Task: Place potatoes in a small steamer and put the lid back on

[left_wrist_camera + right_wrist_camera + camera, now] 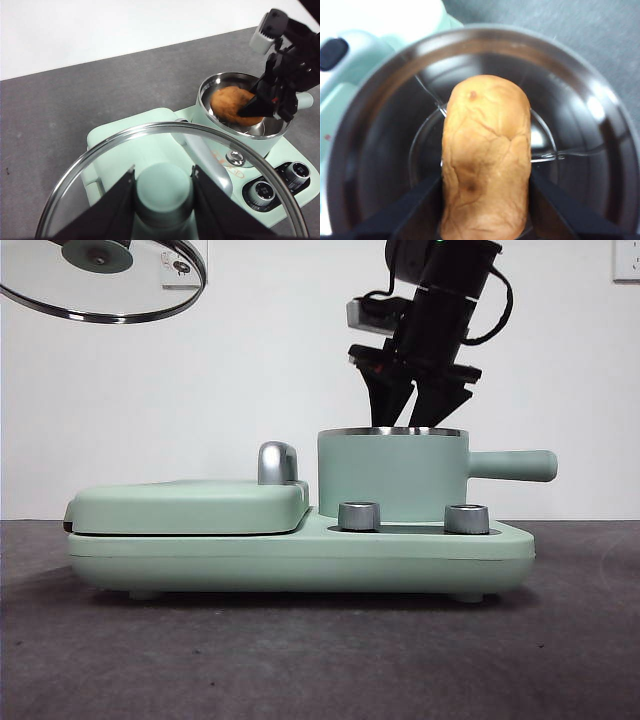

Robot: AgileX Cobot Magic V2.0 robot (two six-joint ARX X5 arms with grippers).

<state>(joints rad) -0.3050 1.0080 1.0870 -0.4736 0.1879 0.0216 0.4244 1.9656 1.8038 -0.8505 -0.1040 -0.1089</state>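
Holding the potato (485,160) between both black jaws: right gripper (485,220), lowered into the small steamer (392,475), jaws pressed against either side of the orange-brown, cracked-skinned lump, inside the steel-lined bowl below the rim

Clamped on the mint-green knob (164,192) of the lid (165,135): left gripper (164,200), jaws shut around the knob; glass disc with steel rim held high in the air at upper left of the front view (100,280), well apart from the pot

Standing at the right end of the mint-green base (300,555): steamer, straight side handle (515,465) pointing right

Lying flat at the left of the base: hinged griddle cover (190,505) with chrome handle (277,462)

Set along the near edge of the base: two silver dials (360,516)

Printed beside the dials, seen from the left wrist: faint orange marking (225,165), too small to read
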